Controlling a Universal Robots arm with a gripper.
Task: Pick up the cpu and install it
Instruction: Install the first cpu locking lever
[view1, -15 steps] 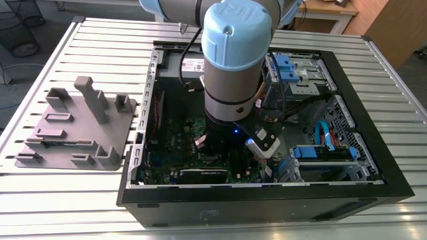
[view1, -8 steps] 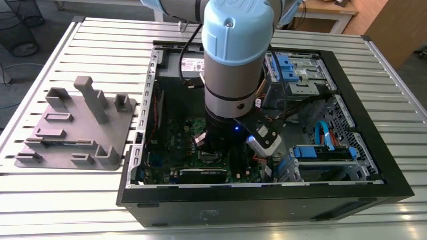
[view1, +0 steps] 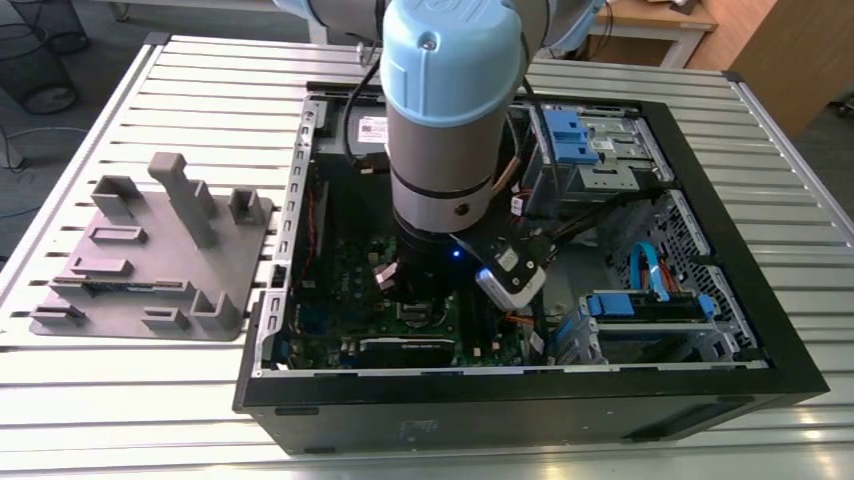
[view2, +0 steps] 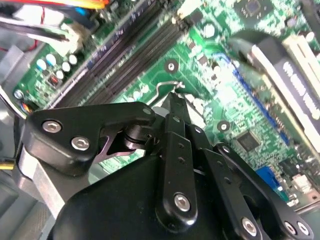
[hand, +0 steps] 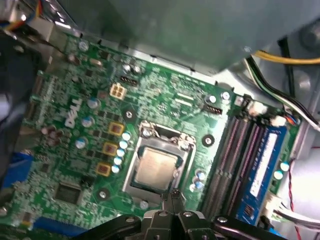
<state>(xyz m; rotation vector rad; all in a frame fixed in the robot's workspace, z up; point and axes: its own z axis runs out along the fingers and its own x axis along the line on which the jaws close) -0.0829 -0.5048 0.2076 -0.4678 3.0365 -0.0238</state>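
One cpu (hand: 156, 167) sits flat inside the socket frame (hand: 131, 172) on the green motherboard (hand: 75, 150). Just beside that frame, the hand (hand: 173, 196) hovers with its fingertips (hand: 176, 192) pressed together, clenched on nothing. Well apart from the frame, a grey tray (view1: 147, 250) rests on the bench (view1: 134, 400).

the cpu (hand: 156, 168) is topped with pale, matt brushed metal, framed by a socket frame (hand: 131, 170) of duller grey metal. the gripper (view2: 175, 107) is made of matt black metal with bright screw heads. the green circuit board (hand: 75, 165) looks glossy. the grey tray (view1: 147, 255) appears matt plastic, laid on a ribbed metal table (view1: 120, 400)
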